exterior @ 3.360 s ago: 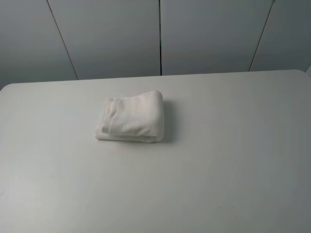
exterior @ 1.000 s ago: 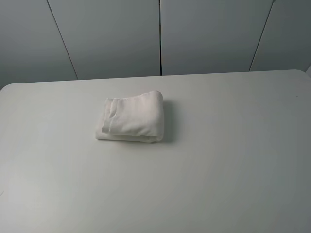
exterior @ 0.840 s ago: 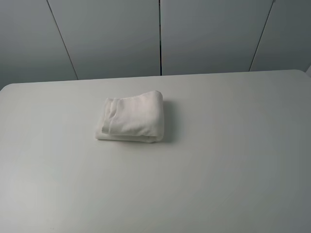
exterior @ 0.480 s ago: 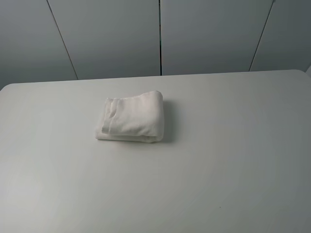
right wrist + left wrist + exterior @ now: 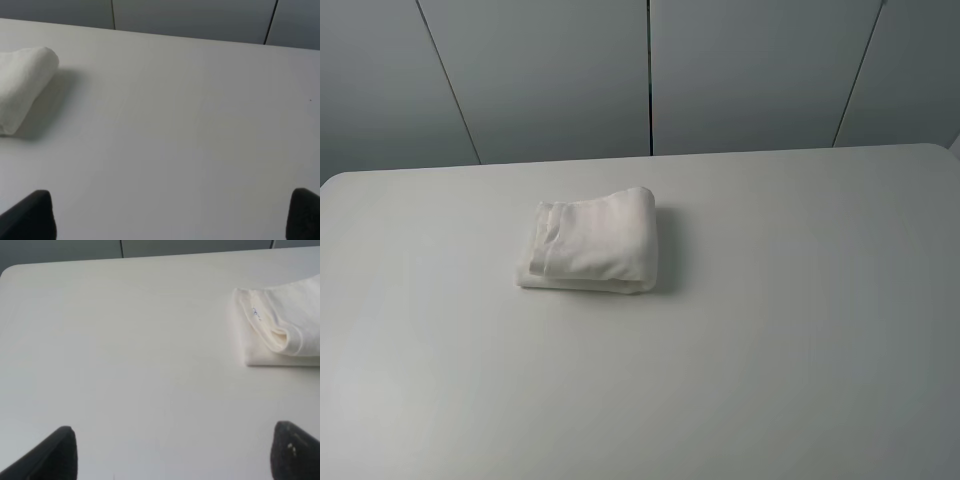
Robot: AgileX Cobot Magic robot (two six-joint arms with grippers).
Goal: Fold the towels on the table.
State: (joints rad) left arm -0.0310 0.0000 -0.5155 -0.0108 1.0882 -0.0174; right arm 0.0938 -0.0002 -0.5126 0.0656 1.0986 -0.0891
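Note:
The off-white terry towel [image 5: 590, 243] lies folded into a small thick bundle on the white table [image 5: 770, 330], left of the middle and toward the back. Its border band and small label face left and show in the left wrist view [image 5: 280, 325]. A rounded folded edge of the towel shows in the right wrist view [image 5: 22, 82]. My left gripper [image 5: 172, 455] is open and empty, well short of the towel. My right gripper [image 5: 172, 215] is open and empty, off to the towel's right. Neither arm shows in the exterior high view.
A grey panelled wall [image 5: 650, 70] stands behind the table's far edge. The table's rounded back left corner [image 5: 10, 272] shows in the left wrist view.

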